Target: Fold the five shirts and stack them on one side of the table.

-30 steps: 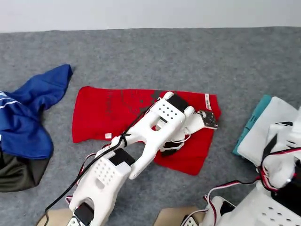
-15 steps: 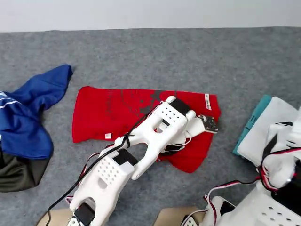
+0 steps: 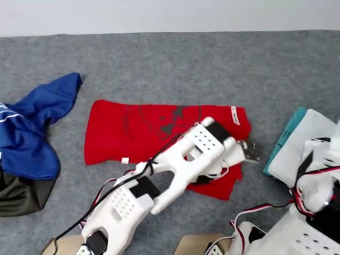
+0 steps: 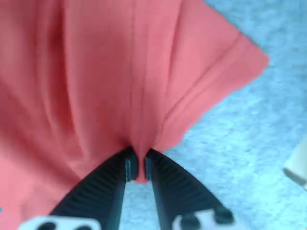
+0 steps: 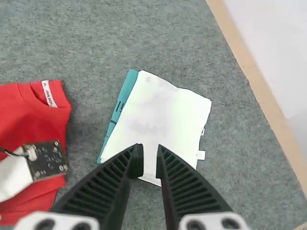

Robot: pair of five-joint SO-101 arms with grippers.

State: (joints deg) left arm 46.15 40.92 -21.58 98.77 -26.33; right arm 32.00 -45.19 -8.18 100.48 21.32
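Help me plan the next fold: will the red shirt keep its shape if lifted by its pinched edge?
Probably floppy: the thin red cloth shirt gathers into pleats where the left hand pinches it. Likely light: one pinch bunches it. It may drag on the fuzzy grey table cover.

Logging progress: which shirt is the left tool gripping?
The red shirt, pinched in the left tool; the blue shirt lies crumpled aside, the white shirt folded.

— Where does everything lie?
— Spread shirt (image 3: pixel 138 127) mid worktop (image 3: pixel 186 64), my left end effector (image 4: pixel 136 165) at its near right corner. Crumpled shirts (image 3: pixel 32 133) at the left edge; folded stack (image 3: pixel 297 149) right, below my right end effector (image 5: pixel 146 160).
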